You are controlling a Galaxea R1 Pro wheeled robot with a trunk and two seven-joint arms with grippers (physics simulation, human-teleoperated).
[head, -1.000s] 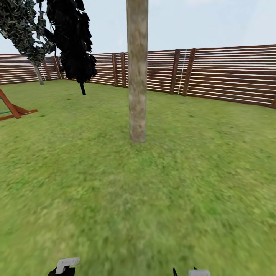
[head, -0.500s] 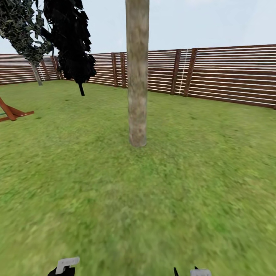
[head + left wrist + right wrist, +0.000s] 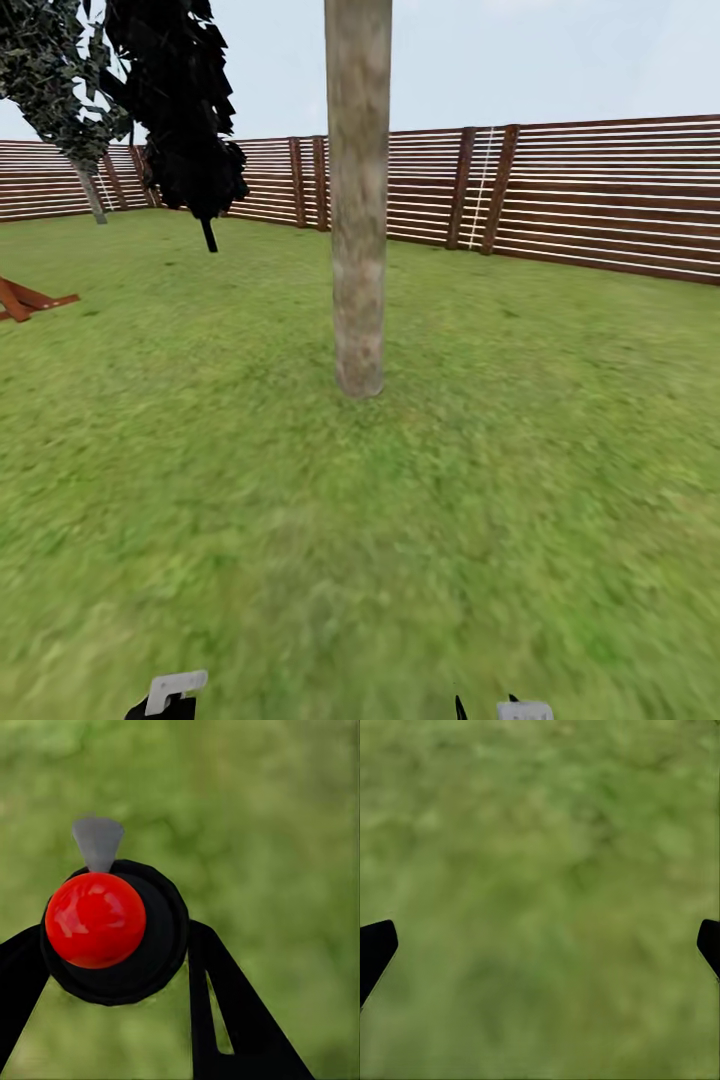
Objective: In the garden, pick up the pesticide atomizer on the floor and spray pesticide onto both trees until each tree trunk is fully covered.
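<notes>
Clamping on the pesticide atomizer, the left pincer has its two black fingers pressed against either side of the round black body, which carries one glossy red ball on top and one grey nozzle tip poking out beyond it. No label or writing can be read on it. Blurred green grass lies behind it.

Over to the right pincer: spread wide, two black fingertips at opposite edges of its wrist view, nothing between them, just the floor of mottled grass.

From the head view, one bare grey-brown tree trunk stands dead ahead on the lawn, upright, running out of the top of the picture. Two more trees sit well back on the left: a dark leafy one and a paler, speckled one nearer the fence. That brown slatted fence rings the garden behind them. One reddish wooden frame lies at the left edge. Two pale wrist parts peek up at the bottom.
</notes>
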